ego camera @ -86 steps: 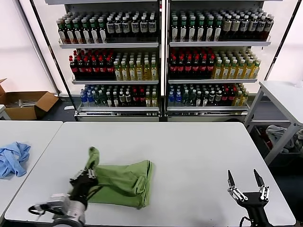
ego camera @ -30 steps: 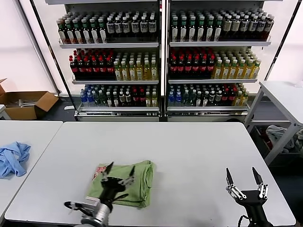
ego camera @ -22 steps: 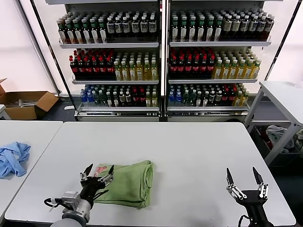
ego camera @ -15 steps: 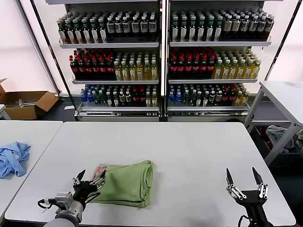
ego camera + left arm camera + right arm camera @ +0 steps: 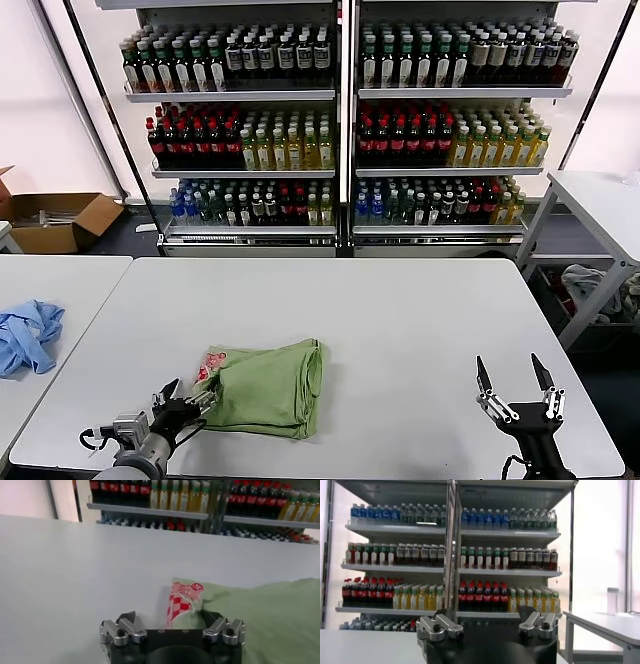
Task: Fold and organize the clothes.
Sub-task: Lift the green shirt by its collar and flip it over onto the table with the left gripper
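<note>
The light green polo shirt [image 5: 268,385] lies folded into a compact rectangle on the grey table [image 5: 400,330]. Its red-and-white chequered print [image 5: 210,363] shows at the far left corner. In the left wrist view the shirt [image 5: 260,615] and the print [image 5: 181,602] lie just ahead of the jaws. My left gripper [image 5: 184,400] is open and empty, low over the table just left of the shirt's near corner. My right gripper [image 5: 514,380] is open and empty, held level at the table's near right edge.
A light blue garment [image 5: 28,335] lies on a separate table at the left. Shelves of bottles [image 5: 340,130] stand behind the table. A cardboard box [image 5: 55,220] sits on the floor at far left. Another table [image 5: 600,210] stands at right.
My left gripper let go of the shirt flap after laying it over, and drew back toward the near left. The shirt now lies folded and flat. The right arm stayed in place.
</note>
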Controlling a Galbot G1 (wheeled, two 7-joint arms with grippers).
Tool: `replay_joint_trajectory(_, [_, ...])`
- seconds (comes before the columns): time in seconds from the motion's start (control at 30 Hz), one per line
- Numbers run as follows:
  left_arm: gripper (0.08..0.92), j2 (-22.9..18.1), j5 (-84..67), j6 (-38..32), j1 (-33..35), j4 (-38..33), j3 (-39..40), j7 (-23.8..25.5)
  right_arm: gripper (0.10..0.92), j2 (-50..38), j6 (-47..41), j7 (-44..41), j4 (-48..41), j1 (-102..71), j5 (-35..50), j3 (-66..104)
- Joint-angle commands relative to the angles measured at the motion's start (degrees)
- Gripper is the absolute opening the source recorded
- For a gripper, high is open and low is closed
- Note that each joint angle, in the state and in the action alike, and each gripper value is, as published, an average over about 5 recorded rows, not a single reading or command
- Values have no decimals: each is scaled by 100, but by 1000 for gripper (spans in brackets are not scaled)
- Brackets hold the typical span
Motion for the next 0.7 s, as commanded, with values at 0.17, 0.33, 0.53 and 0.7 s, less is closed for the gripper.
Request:
replay_joint_trajectory(0.17, [775, -190, -100, -156, -37, 131, 195, 457, 823, 12, 6, 4, -20, 27, -7, -21])
replay_joint_trajectory(0.33, [628, -170, 123, -588, -34, 109, 353, 361, 823, 11, 9, 9, -20, 37, -7, -15])
replay_joint_trajectory(0.53, [455, -52, 286, -795, -18, -20, 380, 108, 823, 23, -12, 12, -25, 112, -18, -59])
replay_joint_trajectory(0.7, [316, 124, 298, -769, -1, -288, 194, -87, 823, 31, -67, 20, -27, 213, -27, -126])
